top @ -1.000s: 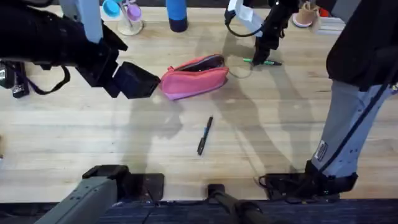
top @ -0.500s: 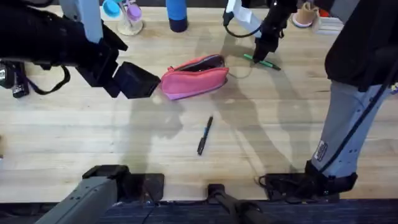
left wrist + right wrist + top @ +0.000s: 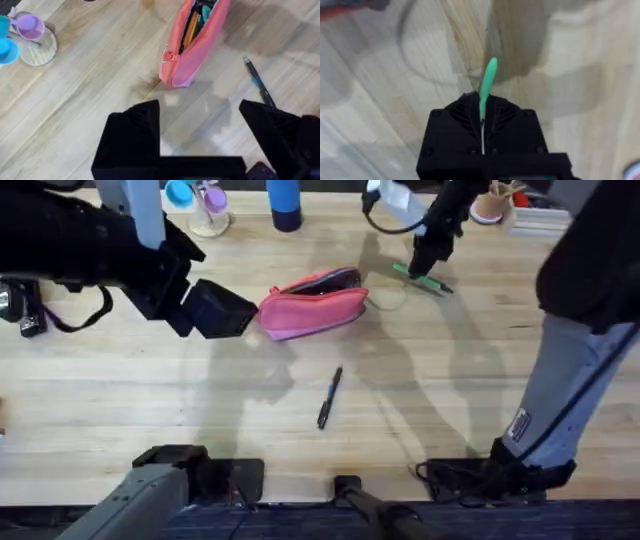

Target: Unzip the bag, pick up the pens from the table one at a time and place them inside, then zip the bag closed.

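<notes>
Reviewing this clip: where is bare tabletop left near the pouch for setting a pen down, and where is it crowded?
Bare table lies right of the black pen, and between it and the pouch. Crowded: the far edge with the cups and blue bottle, and beside the pouch where the left gripper hovers.

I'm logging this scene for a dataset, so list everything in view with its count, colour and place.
bag: one, pink-red, unzipped, far middle of the table.
green pen: one, right of the bag, clamped in the right pincer.
dark pen: one, black and blue, lying on the table nearer than the bag.
blue bottle: one, far edge.
cups on a round stand: two, blue and purple, far left.
left pincer: black, open, beside the bag's left end.
right pincer: black, shut on the green pen.
</notes>
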Robot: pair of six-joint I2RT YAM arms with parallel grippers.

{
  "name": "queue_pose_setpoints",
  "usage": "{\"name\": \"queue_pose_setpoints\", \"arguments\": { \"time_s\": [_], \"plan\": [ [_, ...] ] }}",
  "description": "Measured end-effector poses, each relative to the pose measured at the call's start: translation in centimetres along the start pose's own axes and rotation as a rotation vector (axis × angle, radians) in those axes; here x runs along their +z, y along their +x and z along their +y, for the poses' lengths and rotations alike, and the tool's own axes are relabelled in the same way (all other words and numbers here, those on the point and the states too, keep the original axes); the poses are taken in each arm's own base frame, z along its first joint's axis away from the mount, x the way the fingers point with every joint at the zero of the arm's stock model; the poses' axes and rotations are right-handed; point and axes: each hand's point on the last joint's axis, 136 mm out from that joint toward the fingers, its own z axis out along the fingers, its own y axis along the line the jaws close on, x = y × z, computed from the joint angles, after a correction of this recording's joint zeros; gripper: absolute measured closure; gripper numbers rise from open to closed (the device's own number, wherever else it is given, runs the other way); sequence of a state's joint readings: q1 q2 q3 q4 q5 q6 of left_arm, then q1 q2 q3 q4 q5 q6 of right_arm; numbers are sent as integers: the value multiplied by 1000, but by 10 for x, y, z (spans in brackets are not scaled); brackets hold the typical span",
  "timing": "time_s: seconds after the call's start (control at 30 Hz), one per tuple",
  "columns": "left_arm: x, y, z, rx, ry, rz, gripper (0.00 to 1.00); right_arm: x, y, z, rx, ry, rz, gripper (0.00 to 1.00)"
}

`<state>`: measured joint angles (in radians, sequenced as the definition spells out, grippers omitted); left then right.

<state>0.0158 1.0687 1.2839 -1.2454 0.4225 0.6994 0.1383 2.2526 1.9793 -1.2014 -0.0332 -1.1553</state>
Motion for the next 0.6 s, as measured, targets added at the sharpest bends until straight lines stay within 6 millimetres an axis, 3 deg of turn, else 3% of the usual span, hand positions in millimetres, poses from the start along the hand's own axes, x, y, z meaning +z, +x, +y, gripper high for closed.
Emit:
{"name": "queue_pose_setpoints", "arguments": {
  "time_s": [0.27, 0.6],
  "plan": [
    [0, 0, 0, 0, 0, 0, 7, -62, -24, 8, -29, 82, -165, 971],
    [0, 0, 0, 0, 0, 0, 8, -101, -53, 37, -124, 46, -353, 971]
  ]
}}
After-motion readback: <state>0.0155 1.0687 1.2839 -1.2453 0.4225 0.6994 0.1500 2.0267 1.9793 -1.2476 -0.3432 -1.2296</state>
